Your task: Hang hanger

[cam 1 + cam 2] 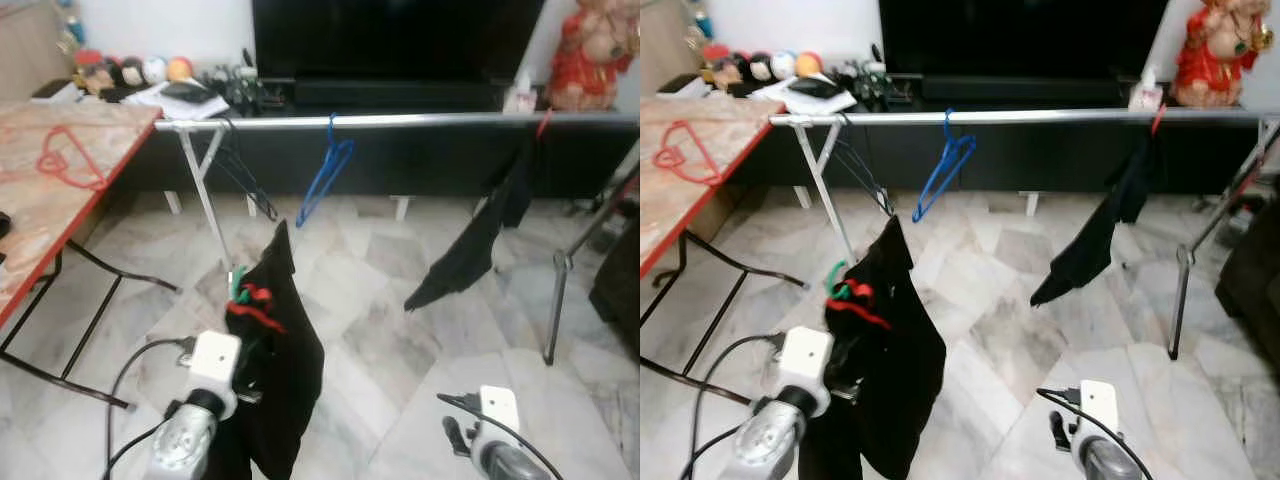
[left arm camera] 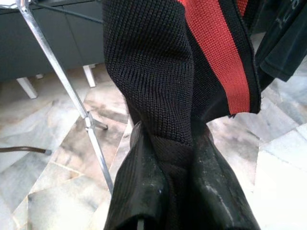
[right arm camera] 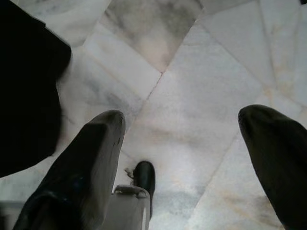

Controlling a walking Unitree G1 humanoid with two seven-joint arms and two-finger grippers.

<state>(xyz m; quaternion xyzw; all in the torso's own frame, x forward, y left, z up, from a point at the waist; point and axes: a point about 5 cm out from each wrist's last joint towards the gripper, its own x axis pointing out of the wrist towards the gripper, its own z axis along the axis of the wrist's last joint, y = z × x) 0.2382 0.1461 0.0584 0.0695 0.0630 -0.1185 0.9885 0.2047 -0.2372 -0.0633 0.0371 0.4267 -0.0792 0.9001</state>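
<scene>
Hanger, green (image 1: 238,287): carries a black garment with red trim (image 1: 285,370); only its hook end shows above the cloth, just beyond the left gripper and not on the rail.

Left gripper (image 2: 173,158): raised in front of the robot, both black fingers (image 2: 144,191) clenched on a fold of the black knit cloth; a red band of the garment hangs past the fingertips in the left wrist view.

Drying rail, silver (image 1: 400,121): horizontal bar well ahead of the left gripper and above it, carried on slanted metal legs (image 1: 205,195) at its near end and another leg (image 1: 557,300) at the far end.

Blue hanger (image 1: 325,180): bare, hooked on the rail, ahead of the left gripper and slightly to its right.

Dark wire hanger (image 1: 243,172): bare, hangs beside the rail's leg, left of the blue one.

Black garment on the rail (image 1: 475,245): hangs further along, ahead of the right gripper.

Right gripper (image 3: 182,158): low, at the robot's right side, fingers spread wide and holding nothing, pointing down at the marble floor (image 3: 192,96).

Red hanger (image 1: 70,160): lies flat on a wooden table with a red edge (image 1: 40,220), off to the left of the left gripper.

Television cabinet, dark (image 1: 400,160): behind the rail.
</scene>
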